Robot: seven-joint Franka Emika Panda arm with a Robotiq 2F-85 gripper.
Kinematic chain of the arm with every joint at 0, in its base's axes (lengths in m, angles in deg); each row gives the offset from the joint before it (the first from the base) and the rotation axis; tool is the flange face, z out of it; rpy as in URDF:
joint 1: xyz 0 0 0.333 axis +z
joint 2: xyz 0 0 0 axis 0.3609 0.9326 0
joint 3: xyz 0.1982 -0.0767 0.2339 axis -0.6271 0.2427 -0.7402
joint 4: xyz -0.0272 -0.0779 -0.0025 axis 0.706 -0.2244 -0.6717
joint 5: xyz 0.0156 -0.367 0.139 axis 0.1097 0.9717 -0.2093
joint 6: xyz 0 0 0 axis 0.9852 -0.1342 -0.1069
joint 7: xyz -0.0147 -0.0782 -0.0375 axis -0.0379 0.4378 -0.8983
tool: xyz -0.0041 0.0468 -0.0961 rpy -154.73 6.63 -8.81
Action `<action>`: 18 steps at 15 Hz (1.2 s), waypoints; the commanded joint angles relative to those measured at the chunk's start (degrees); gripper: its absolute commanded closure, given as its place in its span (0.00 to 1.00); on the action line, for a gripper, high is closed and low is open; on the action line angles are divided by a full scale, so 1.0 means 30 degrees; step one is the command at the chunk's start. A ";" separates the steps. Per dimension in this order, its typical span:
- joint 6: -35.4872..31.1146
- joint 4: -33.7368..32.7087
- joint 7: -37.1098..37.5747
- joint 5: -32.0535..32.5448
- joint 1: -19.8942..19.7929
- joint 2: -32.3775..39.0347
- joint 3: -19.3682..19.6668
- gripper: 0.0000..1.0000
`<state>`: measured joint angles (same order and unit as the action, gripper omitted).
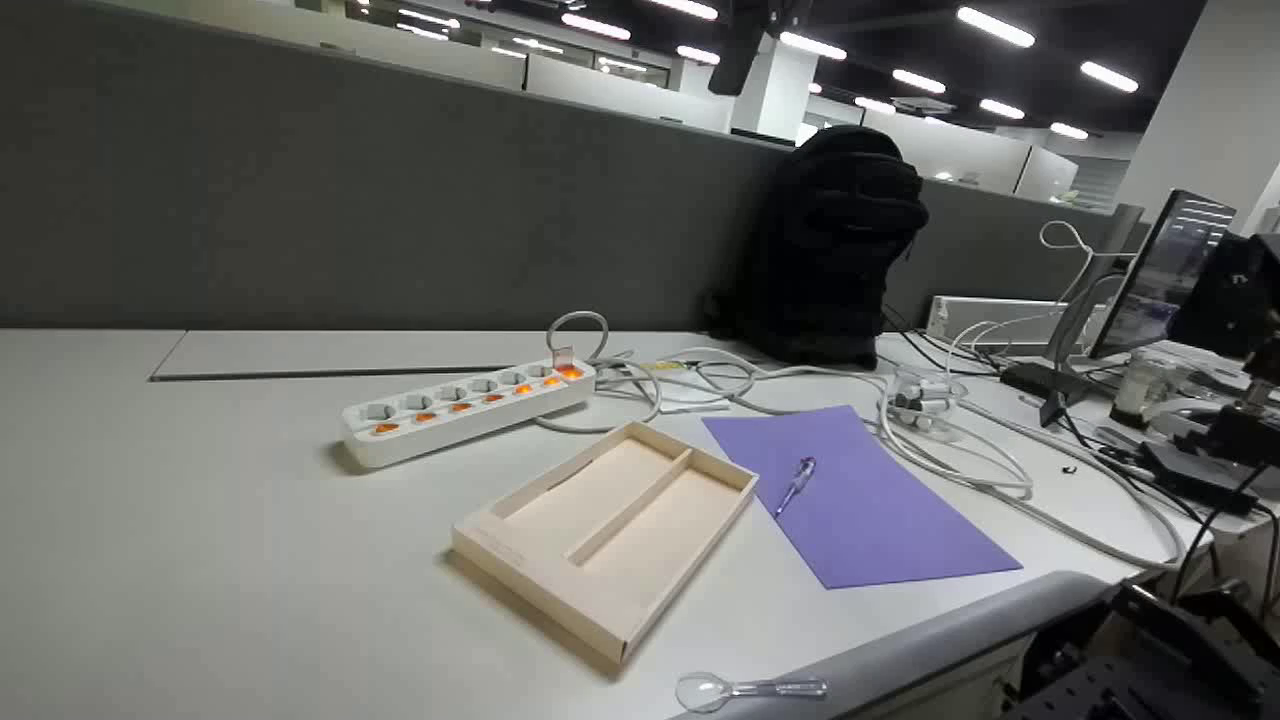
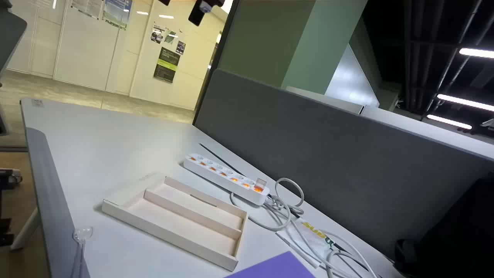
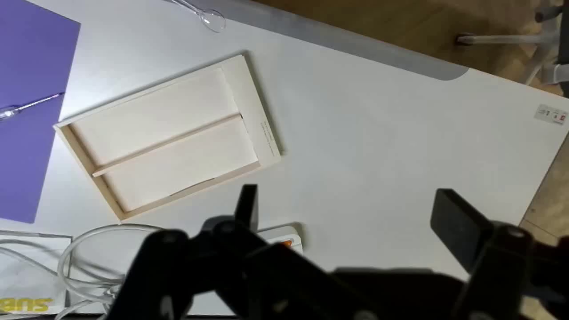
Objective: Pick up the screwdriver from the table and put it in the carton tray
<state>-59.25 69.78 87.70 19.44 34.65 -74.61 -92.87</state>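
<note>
The screwdriver (image 1: 797, 486) is small and thin with a clear handle. It lies on the purple sheet, its tip at the sheet's edge facing the carton tray (image 1: 545, 570). It also shows at the left edge of the wrist view (image 3: 26, 106) and is out of view in an exterior view. The tan tray shows bare compartments in an exterior view (image 2: 166, 236) and in the wrist view (image 3: 254, 111). It sits on the pale table (image 1: 250, 560). My gripper (image 3: 349, 202) is open and empty, above the table. Its fingers show at the top edge of an exterior view (image 2: 180, 10).
A white power strip (image 1: 470, 412) lies beside the tray, partly hidden by my gripper in the wrist view (image 3: 279, 234). The purple sheet (image 1: 880, 510) is flat. A clear spoon (image 1: 705, 690) lies at the front edge. White cables (image 1: 740, 372), a black backpack (image 1: 840, 240) and a grey partition (image 1: 350, 190) stand behind.
</note>
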 commanded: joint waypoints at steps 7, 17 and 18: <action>0.0035 -0.0053 -0.0099 -0.0106 -0.0236 -0.0019 -0.0196 0.00; -0.3972 0.1223 0.0906 0.1133 -0.1617 -0.0106 -0.0536 0.00; -0.4756 0.1482 0.1082 0.1246 -0.1882 -0.0018 -0.0461 0.00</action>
<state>-67.67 71.90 88.08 21.57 31.35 -74.52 -93.88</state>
